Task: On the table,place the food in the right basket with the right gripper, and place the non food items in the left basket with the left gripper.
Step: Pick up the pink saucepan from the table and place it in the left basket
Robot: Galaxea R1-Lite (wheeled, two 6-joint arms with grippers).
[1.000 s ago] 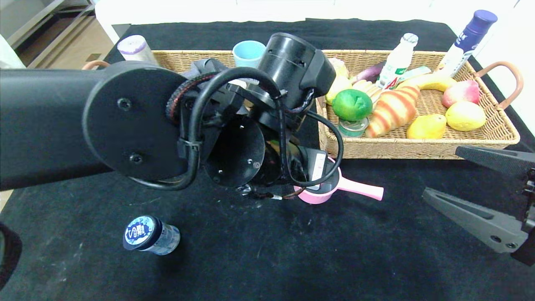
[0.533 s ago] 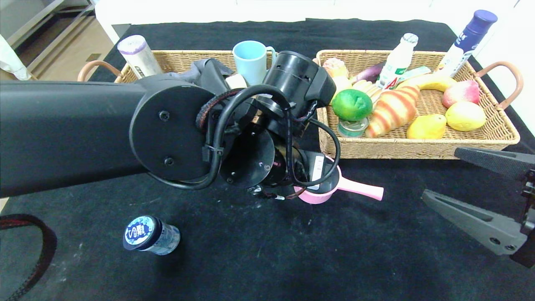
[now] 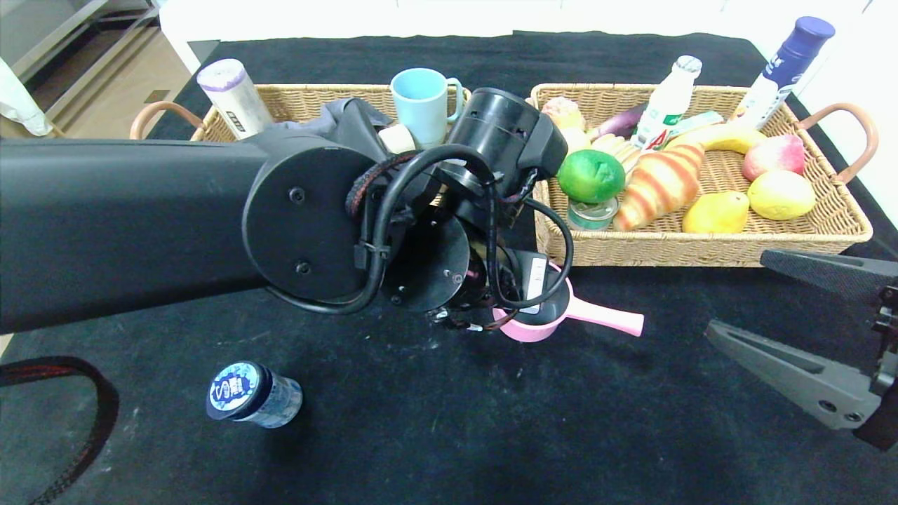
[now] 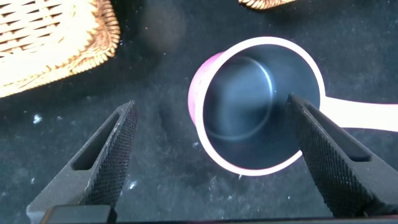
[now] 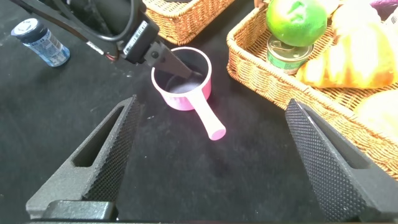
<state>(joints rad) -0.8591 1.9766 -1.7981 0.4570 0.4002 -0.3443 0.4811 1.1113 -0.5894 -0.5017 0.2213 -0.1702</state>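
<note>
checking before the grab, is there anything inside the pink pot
The pink pot looks empty: the left wrist view shows a bare dark interior. One finger of the open left gripper covers a strip of the inside by the handle.

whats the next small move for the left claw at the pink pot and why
Probably lower further. The left claw is open and still above the pink saucepan: one finger is over the rim by the handle, the other stands outside its wall. Closing lower down should pinch the pot for the left basket.
</note>
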